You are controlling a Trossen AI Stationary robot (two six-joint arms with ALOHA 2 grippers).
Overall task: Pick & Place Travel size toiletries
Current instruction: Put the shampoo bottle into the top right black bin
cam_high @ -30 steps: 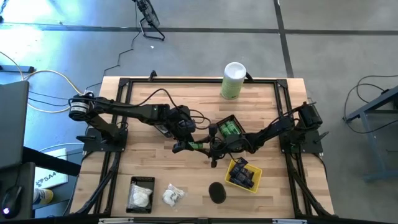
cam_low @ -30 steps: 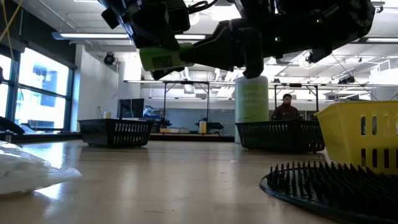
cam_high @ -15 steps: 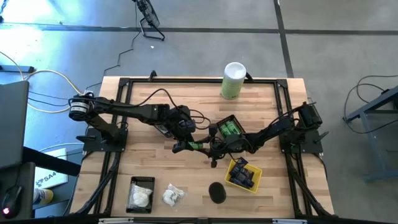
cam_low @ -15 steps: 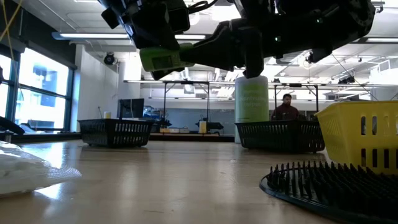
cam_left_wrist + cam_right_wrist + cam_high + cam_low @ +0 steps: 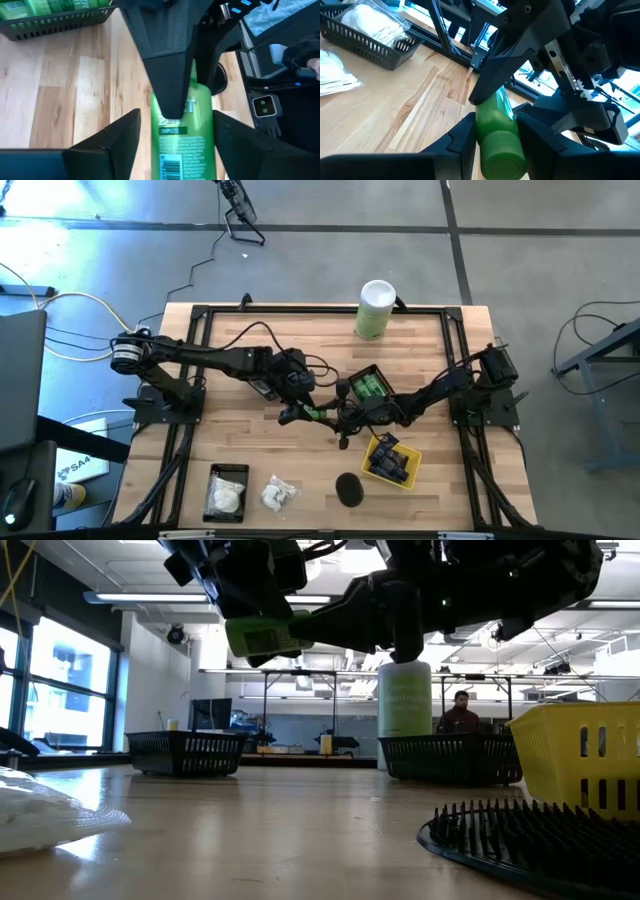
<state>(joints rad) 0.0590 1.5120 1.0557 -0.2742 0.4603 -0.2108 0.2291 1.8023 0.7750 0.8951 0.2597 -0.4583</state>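
Here, a green bottle (image 5: pixel 182 130) hangs between both grippers above the middle of the table (image 5: pixel 250 350).

The right gripper (image 5: pixel 492 132) clamps its ribbed cap end, fingers snug on the smooth plastic; the left gripper (image 5: pixel 172 132) straddles the labelled end with its fingers now standing clear of the sides, where a second ago they pressed it. The bottle itself has not shifted. Just beside it sits a black mesh basket (image 5: pixel 372 370) holding more green bottles; nearer the front edge are a yellow basket (image 5: pixel 408 475) of dark tubes, a flat black disc (image 5: pixel 347 489), and white crinkly packets (image 5: pixel 277 496).
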